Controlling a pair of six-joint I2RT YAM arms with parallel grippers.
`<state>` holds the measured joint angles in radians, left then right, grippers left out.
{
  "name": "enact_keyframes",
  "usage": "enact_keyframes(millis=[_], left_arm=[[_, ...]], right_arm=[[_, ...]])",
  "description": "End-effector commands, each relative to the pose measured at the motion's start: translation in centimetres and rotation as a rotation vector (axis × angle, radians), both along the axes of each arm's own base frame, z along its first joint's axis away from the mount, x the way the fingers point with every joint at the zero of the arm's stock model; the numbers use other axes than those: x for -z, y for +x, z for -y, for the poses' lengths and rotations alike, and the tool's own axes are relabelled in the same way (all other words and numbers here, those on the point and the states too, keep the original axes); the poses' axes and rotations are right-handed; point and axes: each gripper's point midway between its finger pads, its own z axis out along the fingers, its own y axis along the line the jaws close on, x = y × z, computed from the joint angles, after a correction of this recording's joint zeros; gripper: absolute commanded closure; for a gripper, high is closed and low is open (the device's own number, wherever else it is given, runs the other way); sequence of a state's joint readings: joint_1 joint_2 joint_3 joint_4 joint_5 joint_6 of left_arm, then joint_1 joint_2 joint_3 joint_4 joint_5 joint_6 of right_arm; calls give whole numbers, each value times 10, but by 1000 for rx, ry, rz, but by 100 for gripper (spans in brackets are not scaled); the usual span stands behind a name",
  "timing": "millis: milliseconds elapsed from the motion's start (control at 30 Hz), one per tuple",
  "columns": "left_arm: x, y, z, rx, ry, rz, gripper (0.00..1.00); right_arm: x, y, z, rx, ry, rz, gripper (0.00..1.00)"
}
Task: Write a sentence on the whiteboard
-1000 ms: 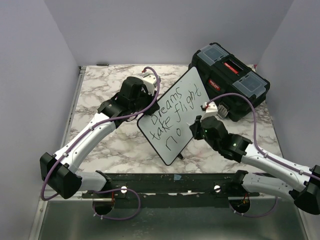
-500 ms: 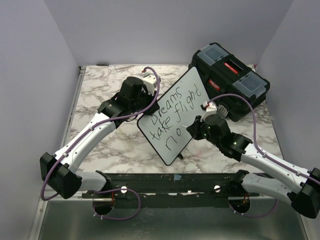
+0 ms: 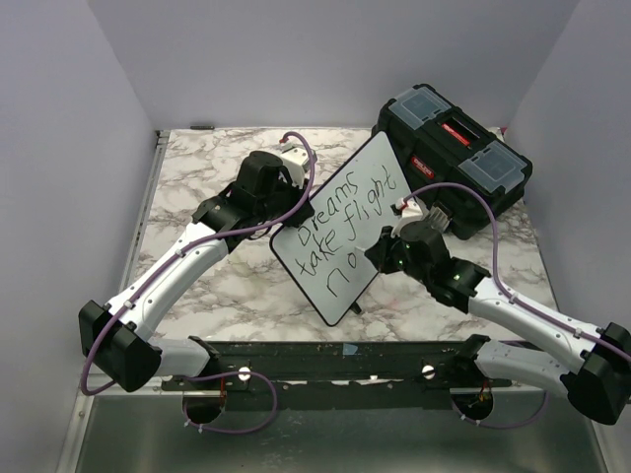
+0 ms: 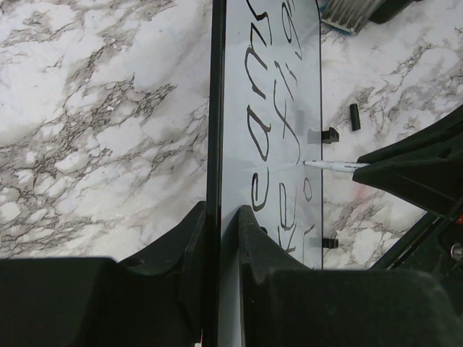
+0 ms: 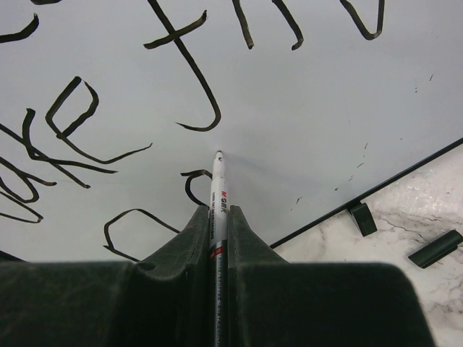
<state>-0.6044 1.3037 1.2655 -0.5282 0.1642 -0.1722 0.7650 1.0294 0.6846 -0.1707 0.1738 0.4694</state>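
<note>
A flat white rectangular whiteboard with a thin black rim (image 3: 325, 292) stands tilted on the marble-patterned bench (image 3: 197, 168) between the two arms, its far corner near a black plastic toolbox with a red latch (image 3: 454, 158). The left gripper (image 4: 219, 215) is narrowed onto the board's left rim, one finger on each face, and holds it on edge. The black handwritten sentence (image 3: 345, 212) reads "Dreams take flight" in two slanting lines, with a third line beginning "no" below it. The right gripper (image 5: 218, 217) is closed tight around a thin white marker pen with red lettering (image 5: 218, 181), which points at the lower part of the board just beside a curved stroke; whether the tip touches the surface cannot be told. Small black pieces (image 5: 434, 248) lie on the bench beyond the board's lower rim.
</note>
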Motion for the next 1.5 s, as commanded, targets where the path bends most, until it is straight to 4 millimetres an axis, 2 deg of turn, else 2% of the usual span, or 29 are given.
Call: enact_keyframes(millis=[0, 500, 833, 1167, 1467], left_arm=[[62, -25, -27, 22, 231, -138, 100], [64, -25, -27, 23, 235, -144, 100], [64, -24, -27, 21, 237, -143, 100], [64, -24, -27, 20, 238, -143, 100], [64, -24, -28, 17, 240, -140, 100]], right_arm=[[9, -1, -3, -19, 3, -10, 99], [46, -14, 11, 17, -30, -97, 99], [55, -17, 21, 54, -62, -122, 99], [53, -14, 24, 75, -82, -122, 99], [31, 2, 16, 83, -79, -72, 99]])
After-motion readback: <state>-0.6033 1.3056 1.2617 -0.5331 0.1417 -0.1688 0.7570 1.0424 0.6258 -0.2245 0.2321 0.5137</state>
